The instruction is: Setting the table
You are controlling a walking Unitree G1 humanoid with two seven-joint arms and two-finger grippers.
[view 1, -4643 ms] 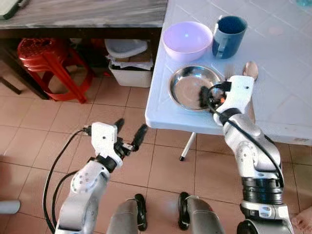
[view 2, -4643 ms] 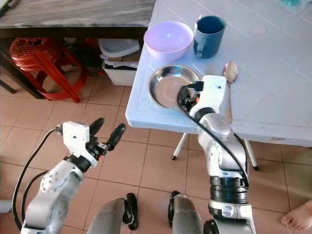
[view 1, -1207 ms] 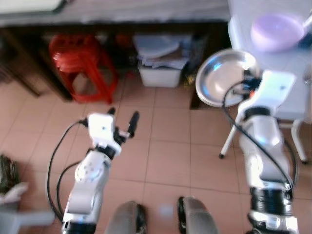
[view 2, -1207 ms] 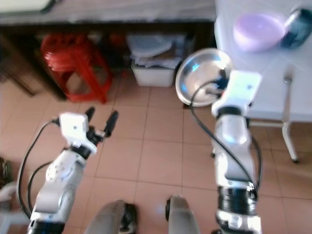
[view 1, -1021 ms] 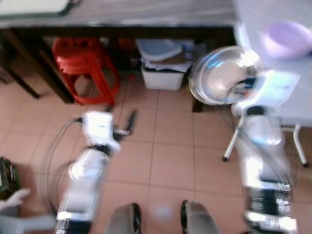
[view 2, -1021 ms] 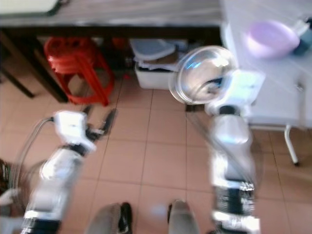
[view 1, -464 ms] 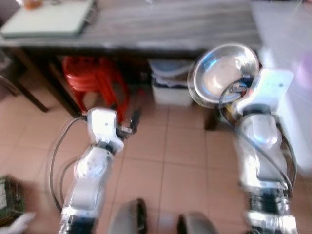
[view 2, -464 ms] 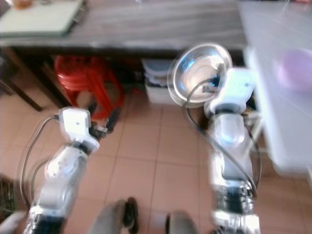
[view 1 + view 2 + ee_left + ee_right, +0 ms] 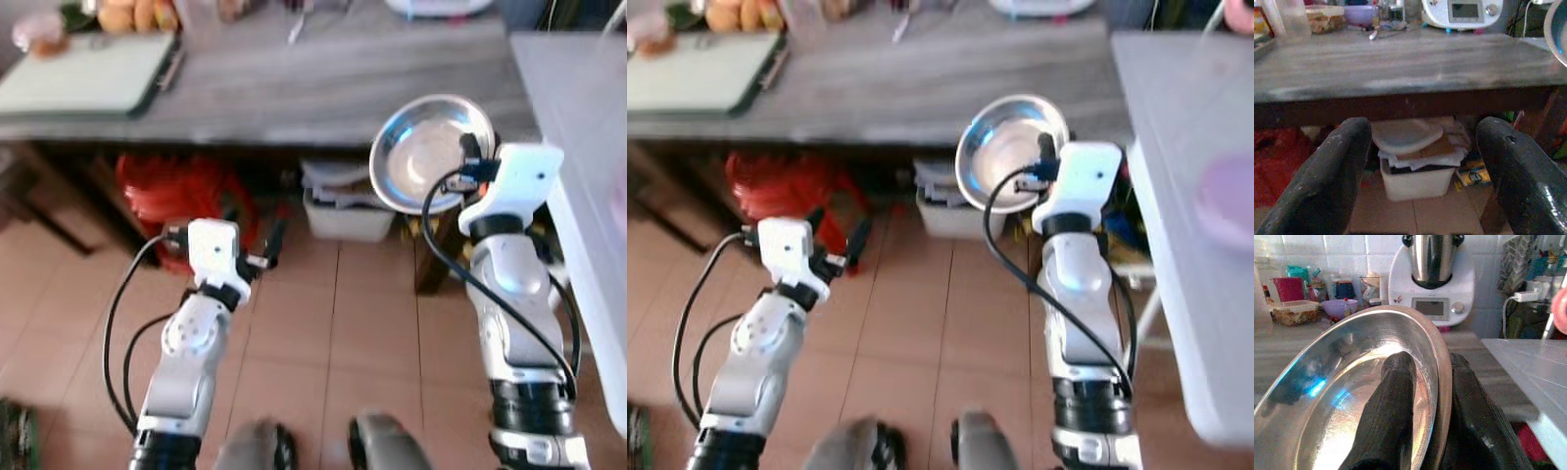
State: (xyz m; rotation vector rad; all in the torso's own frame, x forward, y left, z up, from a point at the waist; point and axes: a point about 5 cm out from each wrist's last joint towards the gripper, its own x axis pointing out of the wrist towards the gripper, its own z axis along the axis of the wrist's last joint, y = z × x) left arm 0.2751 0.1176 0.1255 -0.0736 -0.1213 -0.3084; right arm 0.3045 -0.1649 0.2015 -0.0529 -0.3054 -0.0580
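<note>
The steel plate (image 9: 431, 152) is held off any surface by the right tool (image 9: 1422, 396), raised at the near edge of the grey counter (image 9: 294, 88). In the right wrist view the rim is pinched between the two black fingers (image 9: 1388, 416), one inside the dish and one behind it, so the tool is clamped on the plate. The plate is tilted steeply, its hollow facing the head camera. The white counter (image 9: 588, 196) lies to the right, its edge just beside the right arm.

The left tool (image 9: 257, 247) is held at about table height over the tiled floor (image 9: 333, 333), in front of the red stool (image 9: 171, 196); its fingers (image 9: 1337, 181) are spread apart with nothing between them.

Risks noted:
- The grip is on the rim alone, at one side. Polished steel against the pads is judged slippery; a jolt from a step or a turn could let the plate rotate or slide out and drop to the tiles.
- The plate stands close to the grey counter's near edge. A forward step without lift could knock the rim against that edge and lever it out of the fingers.
- The head views are soft, which suggests camera motion; placement judged from such frames could be misplaced.
- If release is made while the plate is tilted, it is likely to clatter and skid rather than settle flat.
- The white bin (image 9: 343, 211) under the grey counter lies near the walking path.
</note>
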